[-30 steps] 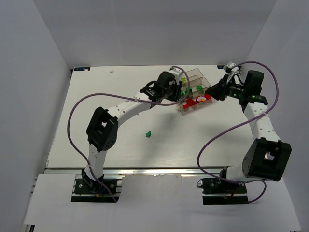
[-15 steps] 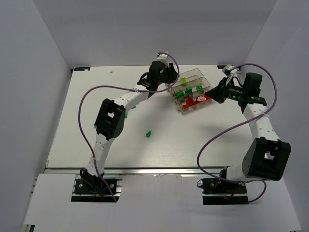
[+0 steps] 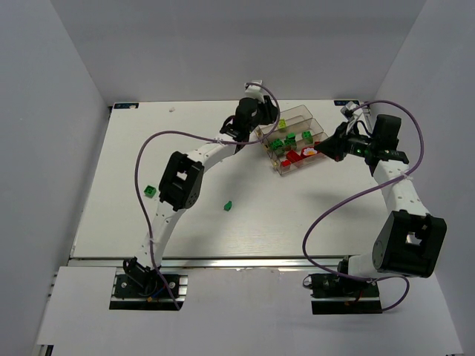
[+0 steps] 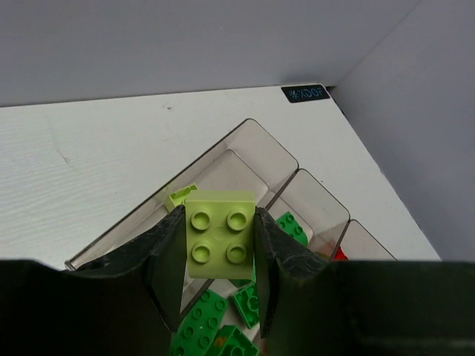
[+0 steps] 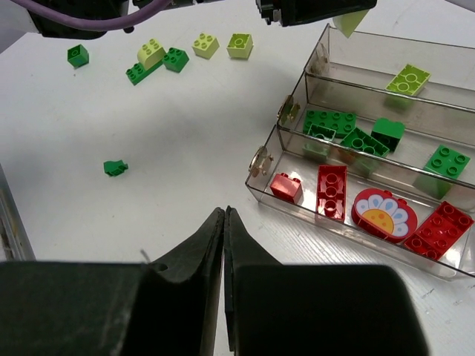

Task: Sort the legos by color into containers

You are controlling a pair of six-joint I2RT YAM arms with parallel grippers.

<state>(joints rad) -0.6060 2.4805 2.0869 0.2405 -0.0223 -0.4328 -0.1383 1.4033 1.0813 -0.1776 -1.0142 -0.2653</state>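
Left gripper (image 4: pixel 220 256) clamped on pale yellow-green brick (image 4: pixel 220 231), studs toward camera, centre of left wrist view, above containers (image 4: pixel 256 133). Judged poised over far bin (image 5: pixel 356 63), where one matching brick (image 5: pixel 407 78) lies. Middle bin (image 5: pixel 412 148) holds dark green bricks (image 5: pixel 330 121); near bin (image 5: pixel 306 182) holds red pieces (image 5: pixel 331 191). Right gripper (image 5: pixel 224 216) pinched closed, nothing in it, low centre of its view, beside near bin, probably keeping clear of drop. Loose legos (image 5: pixel 205 45) wait upper left.
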